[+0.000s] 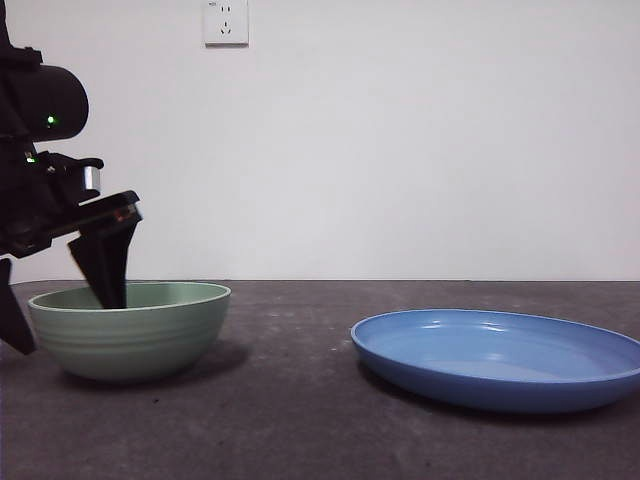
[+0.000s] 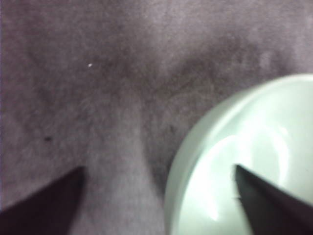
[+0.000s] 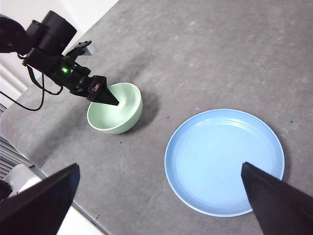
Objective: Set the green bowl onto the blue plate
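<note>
One pale-green ridged bowl point(image 1: 130, 340), L fingers point(image 2: 156, 196) spread astride its rim; R fingers point(image 3: 161, 196) apart above blue plate point(image 3: 224, 161).

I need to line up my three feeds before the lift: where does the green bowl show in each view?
Front view: green bowl at the left on the table, left gripper straddling its rim, one jaw inside.
Left wrist view: the bowl fills the lower right corner, one jaw over its inside.
Right wrist view: the bowl sits left of centre.
Shared landmark: the blue plate, absent from the left wrist view.
</note>
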